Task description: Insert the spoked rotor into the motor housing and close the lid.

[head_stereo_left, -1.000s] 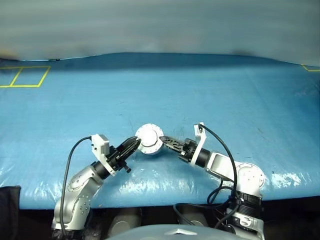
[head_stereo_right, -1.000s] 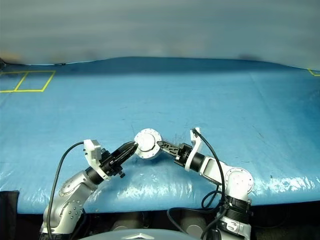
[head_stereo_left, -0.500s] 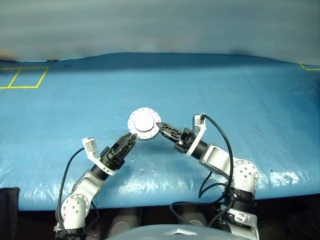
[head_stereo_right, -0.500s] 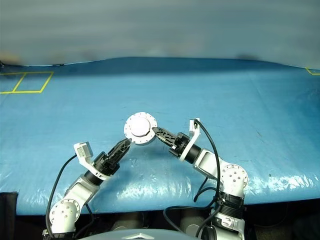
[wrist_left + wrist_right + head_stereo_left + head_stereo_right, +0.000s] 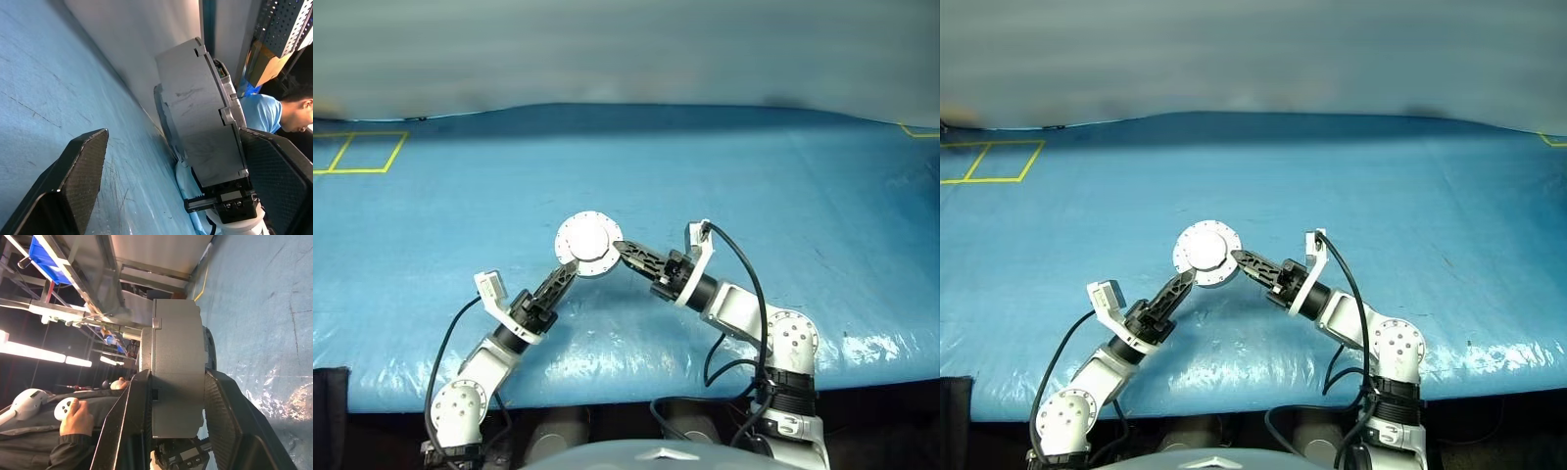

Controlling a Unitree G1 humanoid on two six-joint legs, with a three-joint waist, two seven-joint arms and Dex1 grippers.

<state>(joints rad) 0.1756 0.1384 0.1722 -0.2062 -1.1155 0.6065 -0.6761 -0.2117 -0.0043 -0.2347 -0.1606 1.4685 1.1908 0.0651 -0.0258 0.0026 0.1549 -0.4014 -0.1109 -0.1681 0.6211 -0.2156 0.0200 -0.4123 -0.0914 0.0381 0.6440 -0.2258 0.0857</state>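
Above blue tarp (image 5: 783, 186), right gripper (image 5: 619, 246) holds raised motor housing (image 5: 586, 244); left gripper (image 5: 566, 273) now released, wide

The inside of the motor housing (image 5: 588, 245) is hidden, since a plain pale face is turned toward the head camera; windings and the spoked rotor cannot be made out. In the right wrist view the housing's sides are partly covered by the right tool's fingers (image 5: 222, 406). In the left wrist view the left tool's fingers (image 5: 80, 171) are cut off by the picture's edge, and a person (image 5: 274, 115) is partly hidden behind the housing. The surface (image 5: 754, 176) is cut off at both sides.
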